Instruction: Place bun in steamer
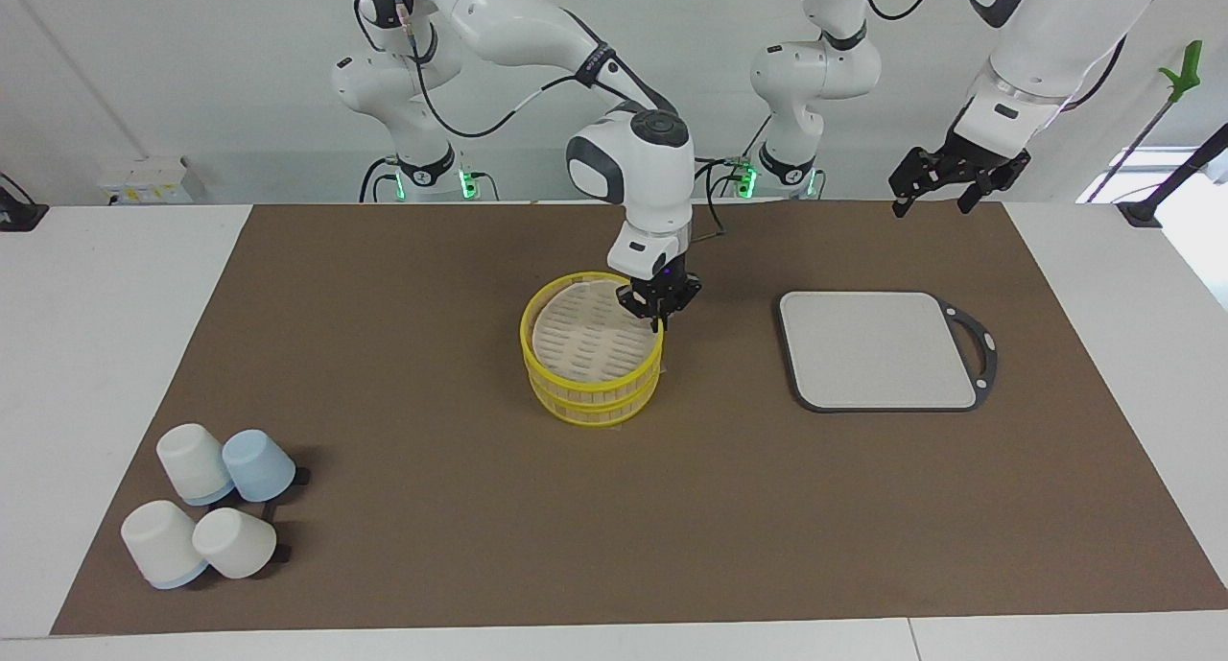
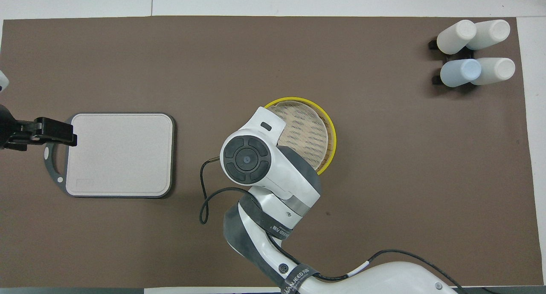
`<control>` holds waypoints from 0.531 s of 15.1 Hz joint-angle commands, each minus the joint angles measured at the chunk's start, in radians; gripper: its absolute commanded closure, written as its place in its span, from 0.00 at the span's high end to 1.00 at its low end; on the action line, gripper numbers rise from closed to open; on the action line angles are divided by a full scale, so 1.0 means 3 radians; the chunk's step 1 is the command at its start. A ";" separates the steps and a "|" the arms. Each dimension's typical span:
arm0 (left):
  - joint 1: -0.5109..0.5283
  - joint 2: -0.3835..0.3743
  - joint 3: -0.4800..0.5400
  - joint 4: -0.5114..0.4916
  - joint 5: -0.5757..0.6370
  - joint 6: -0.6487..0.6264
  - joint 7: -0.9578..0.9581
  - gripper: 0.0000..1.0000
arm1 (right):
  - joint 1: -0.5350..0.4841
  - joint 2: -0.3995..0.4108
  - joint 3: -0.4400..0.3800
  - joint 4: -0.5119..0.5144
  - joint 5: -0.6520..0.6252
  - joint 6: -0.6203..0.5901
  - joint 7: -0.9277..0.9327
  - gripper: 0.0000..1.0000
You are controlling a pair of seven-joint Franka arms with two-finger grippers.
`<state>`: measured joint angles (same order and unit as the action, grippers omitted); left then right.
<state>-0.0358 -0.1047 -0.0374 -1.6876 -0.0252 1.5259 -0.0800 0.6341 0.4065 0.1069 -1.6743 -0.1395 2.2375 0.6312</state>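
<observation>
Right now the steamer point(image 1: 590, 392) sits at the centre of the facing view, on the brown mat point(image 1: 432, 258), both yellow-rimmed tiers stacked and the pale slotted top showing. I cannot make out the bun in either view.

The right arm comes down from the top of that frame and bends over the basket. The right gripper point(image 1: 657, 318) points straight down at the steamer's upper rim, on the side toward the left arm's end of the table. Its fingertips are drawn together, right at the yellow edge; whether they pinch the rim or merely touch it I cannot tell. In the overhead view the arm's white wrist covers that spot, along with the lower part of the steamer point(image 2: 298, 100).

The left arm waits. The left gripper point(image 1: 935, 196) hangs in the air in the upper corner of the facing view, fingers spread wide and holding nothing. From overhead the left gripper point(image 2: 59, 132) shows at the middle of the frame's edge, over the handle of the grey cutting board point(image 2: 121, 153).

That cutting board point(image 1: 878, 349) lies flat on the mat beside the steamer, well apart from it. Four upturned cups point(image 1: 206, 517), three white and one pale blue, cluster in the bottom corner of the facing view at the right arm's end; overhead, the cups point(image 2: 473, 50) sit in the top corner.
</observation>
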 commanded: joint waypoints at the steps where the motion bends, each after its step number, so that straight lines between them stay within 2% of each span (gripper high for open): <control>1: 0.0001 -0.0050 0.0017 -0.0004 0.0043 -0.0055 0.0011 1.00 | -0.0038 0.0061 0.0017 0.0161 0.0020 -0.0141 -0.0105 0.52; 2: 0.0012 -0.0050 0.0022 -0.0004 0.0043 -0.0055 0.0011 1.00 | -0.0038 0.0056 0.0012 0.0191 0.0005 -0.0248 -0.0105 0.70; 4: 0.0017 -0.0050 0.0022 -0.0004 0.0043 -0.0055 0.0011 1.00 | -0.0063 0.0026 0.0012 0.0278 -0.0011 -0.0462 -0.0105 1.00; 6: 0.0012 -0.0050 0.0022 -0.0004 0.0043 -0.0055 0.0011 1.00 | -0.0109 -0.0101 -0.0003 0.0273 -0.0011 -0.0611 -0.0100 1.00; 8: 0.0017 -0.0050 0.0022 -0.0004 0.0043 -0.0055 0.0011 1.00 | -0.0323 -0.0275 -0.0004 0.0263 -0.0006 -0.0830 -0.0120 1.00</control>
<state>-0.0347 -0.1047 -0.0299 -1.6876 -0.0252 1.5256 -0.0800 0.6057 0.3841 0.0953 -1.5904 -0.1427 2.0504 0.6297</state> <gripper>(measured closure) 0.000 0.106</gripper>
